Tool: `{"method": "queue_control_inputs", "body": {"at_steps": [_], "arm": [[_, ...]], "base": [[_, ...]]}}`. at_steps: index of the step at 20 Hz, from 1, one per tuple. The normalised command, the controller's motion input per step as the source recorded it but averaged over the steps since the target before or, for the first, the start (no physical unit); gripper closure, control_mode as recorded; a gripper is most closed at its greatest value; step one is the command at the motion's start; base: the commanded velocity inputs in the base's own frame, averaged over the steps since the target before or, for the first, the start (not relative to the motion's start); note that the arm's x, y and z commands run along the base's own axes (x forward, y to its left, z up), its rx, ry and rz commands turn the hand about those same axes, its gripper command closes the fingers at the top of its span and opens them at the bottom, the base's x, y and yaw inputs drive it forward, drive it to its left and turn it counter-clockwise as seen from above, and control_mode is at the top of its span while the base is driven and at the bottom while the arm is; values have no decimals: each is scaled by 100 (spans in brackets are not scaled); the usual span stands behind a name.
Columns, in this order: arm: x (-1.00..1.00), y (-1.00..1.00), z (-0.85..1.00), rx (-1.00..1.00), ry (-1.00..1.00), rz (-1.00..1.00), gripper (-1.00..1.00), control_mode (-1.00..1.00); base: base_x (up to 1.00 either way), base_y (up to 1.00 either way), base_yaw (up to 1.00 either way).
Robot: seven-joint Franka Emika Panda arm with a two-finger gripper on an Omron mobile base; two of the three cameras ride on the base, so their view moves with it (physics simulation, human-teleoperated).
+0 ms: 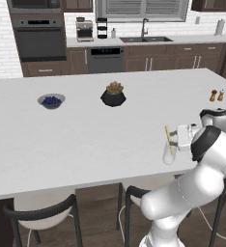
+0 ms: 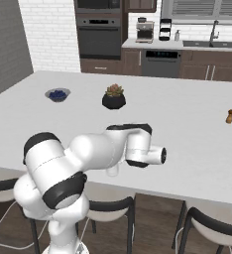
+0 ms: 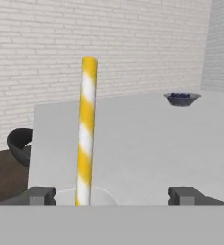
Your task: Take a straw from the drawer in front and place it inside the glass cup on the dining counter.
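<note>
The thin yellow-and-white striped straw (image 3: 86, 129) stood in the small clear cylindrical glass cup (image 1: 169, 153), leaning a little, its top well above the rim; in the hand view the cup's rim (image 3: 85, 195) showed as a pale arc around the straw's foot; the cup sat near the front edge of the big flat white dining counter (image 1: 86, 135), toward its right end in the left base view; the two-finger gripper (image 3: 114, 196) was level with the cup and pointed at it from the side, jaws spread wide, one dark tip (image 3: 41, 195) left of the straw and the other well to its right, neither touching it, nothing held; from the left base view the white hand (image 1: 185, 136) sat just beside the cup; farther back on the counter were a black pot with a succulent (image 1: 113, 95), a grey bowl of blueberries (image 1: 51, 101) and two small brown shakers (image 1: 216, 95); dark stools (image 1: 42, 212) stood under the counter's near edge.
</note>
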Motion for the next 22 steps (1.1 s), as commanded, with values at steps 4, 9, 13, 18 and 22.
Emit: {"method": "queue_control_inputs", "body": {"at_steps": [4,9,13,18,22], "arm": [[-25,0,0,0,-9,0,-100,-100],[-9,0,8,0,-3,0,-100,-100],[0,0,25,0,0,0,-100,-100],[0,1,23,0,1,0,-100,-100],[0,1,18,0,0,0,-100,-100]], "base": [[0,0,0],[0,0,0],[0,0,0],[0,0,0],[0,0,0]]}}
